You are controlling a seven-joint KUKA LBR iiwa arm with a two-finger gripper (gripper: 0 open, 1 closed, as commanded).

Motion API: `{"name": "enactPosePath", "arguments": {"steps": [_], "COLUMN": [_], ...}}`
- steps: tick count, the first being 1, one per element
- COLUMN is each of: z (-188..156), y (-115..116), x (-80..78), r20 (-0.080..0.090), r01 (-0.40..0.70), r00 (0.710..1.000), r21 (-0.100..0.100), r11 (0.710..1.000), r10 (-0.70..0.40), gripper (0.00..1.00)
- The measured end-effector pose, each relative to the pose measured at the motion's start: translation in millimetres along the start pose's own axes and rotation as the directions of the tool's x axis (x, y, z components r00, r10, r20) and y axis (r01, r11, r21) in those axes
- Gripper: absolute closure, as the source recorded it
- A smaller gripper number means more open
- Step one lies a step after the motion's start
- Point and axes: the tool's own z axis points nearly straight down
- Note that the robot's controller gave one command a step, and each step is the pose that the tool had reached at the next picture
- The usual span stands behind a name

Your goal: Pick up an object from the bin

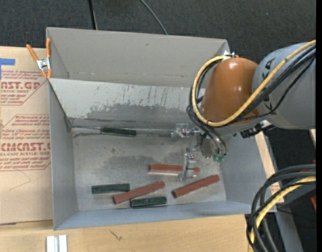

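The claw hangs low in the right half of the grey bin, at the right end of a short red-brown bar lying flat on the floor; whether it is apart or together cannot be told. Just nearer lies a tilted red-brown bar. Leftward lie a longer red-brown bar and two dark green bars. A third green bar lies by the far wall.
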Motion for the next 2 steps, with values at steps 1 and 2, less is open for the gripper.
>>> {"name": "enactPosePath", "arguments": {"steps": [1, 2], "z": [31, 90], "y": [3, -19], "x": [3.0, 9.4], "r20": [-0.005, 0.003], "r01": [0.079, 0.453], "r00": [0.997, 0.892], "r21": [0.0, 0.0], "r11": [0.997, 0.892], "r10": [-0.079, -0.453], "gripper": [0.0, 1.0]}}
